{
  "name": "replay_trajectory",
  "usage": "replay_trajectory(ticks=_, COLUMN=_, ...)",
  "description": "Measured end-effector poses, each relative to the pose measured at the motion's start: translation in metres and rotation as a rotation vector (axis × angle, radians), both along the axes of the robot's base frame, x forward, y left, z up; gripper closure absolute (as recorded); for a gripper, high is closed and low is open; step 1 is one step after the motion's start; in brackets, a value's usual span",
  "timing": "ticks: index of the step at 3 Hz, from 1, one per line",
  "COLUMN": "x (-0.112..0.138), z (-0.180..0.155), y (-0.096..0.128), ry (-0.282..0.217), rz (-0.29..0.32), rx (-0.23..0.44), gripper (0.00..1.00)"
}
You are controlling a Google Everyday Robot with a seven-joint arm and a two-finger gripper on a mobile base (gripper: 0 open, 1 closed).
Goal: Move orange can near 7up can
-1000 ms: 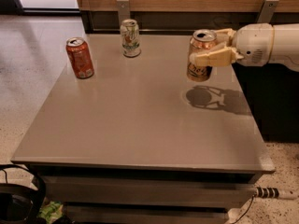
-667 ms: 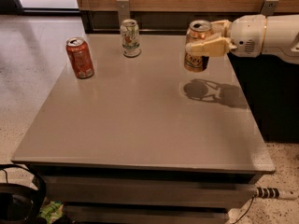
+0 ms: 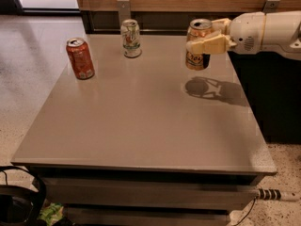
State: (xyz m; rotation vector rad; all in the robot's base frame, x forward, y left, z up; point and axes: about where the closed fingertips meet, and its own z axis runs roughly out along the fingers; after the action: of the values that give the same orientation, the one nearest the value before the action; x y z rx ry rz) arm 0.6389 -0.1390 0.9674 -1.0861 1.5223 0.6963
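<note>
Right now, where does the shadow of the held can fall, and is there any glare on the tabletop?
Camera view: the gripper, at the table's right rear, has its jaws shut on the orange can, held off the surface; the dark shadow lies on the table just below, detached from the can. Camera view: only a soft sheen near the red can, no hard glare.

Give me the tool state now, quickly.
Tool: closed on the golden-orange metal soda can, holding it lifted above the right rear part of the grey table.
</note>
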Motion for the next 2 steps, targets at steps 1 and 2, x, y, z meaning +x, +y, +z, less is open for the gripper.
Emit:
replay_trajectory(ticks=1, x=0.04, z=-0.013, y=-0.002, ry=0.05, rz=-0.019, rx=-0.029, gripper=1.0)
replay_trajectory(ticks=2, x=0.087, z=-0.02, y=0.004, ry=0.058, rz=-0.031, rx=-0.027, gripper=1.0)
